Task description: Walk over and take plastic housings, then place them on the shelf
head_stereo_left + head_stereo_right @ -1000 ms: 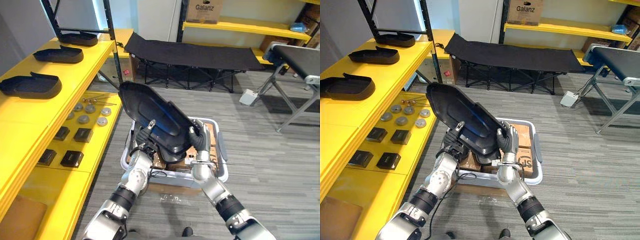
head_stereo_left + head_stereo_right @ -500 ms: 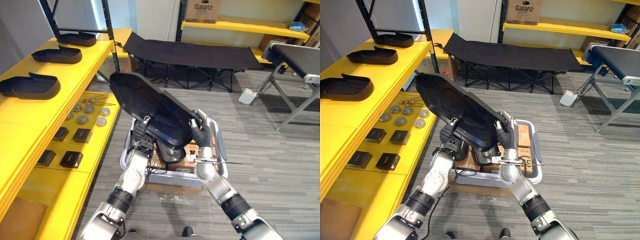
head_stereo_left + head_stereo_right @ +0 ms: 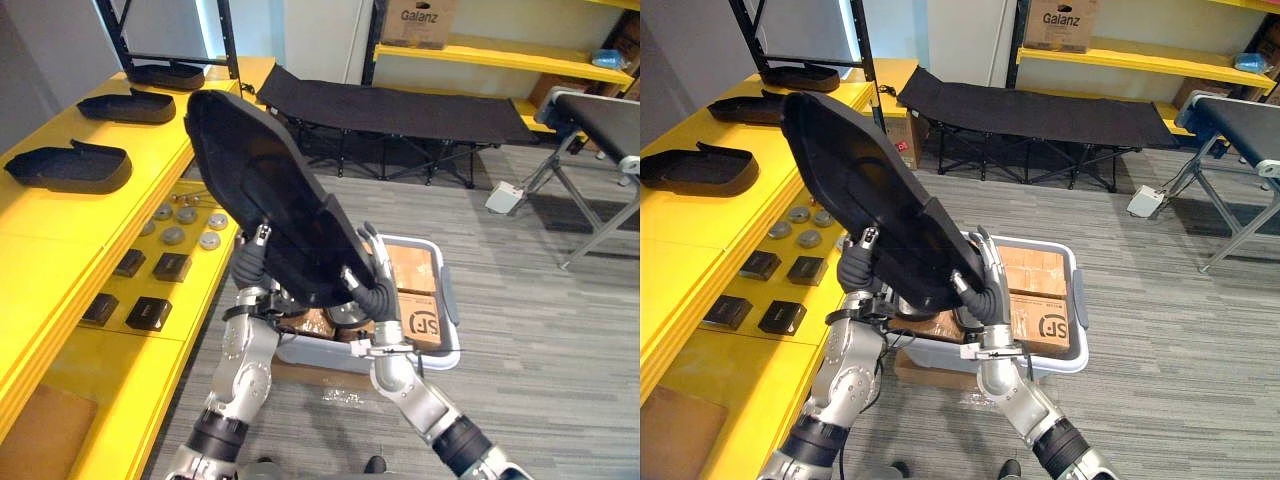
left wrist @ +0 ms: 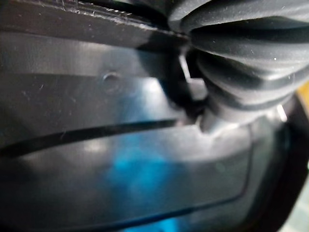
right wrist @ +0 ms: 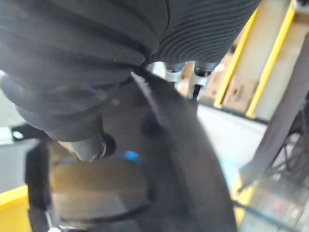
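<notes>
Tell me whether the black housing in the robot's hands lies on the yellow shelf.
No, the plastic housing is held up tilted by the left hand and right hand, not resting on the yellow shelf.

Three shelved housings (image 3: 70, 168) occupy the far end of the yellow upper shelf (image 3: 70, 240); its near stretch lies bare. Discs (image 3: 185, 213) and black blocks (image 3: 150, 312) crowd the lower shelf (image 3: 120, 370). A grey bin (image 3: 448, 305) blocks the floor below the held housing (image 3: 270, 200).
</notes>
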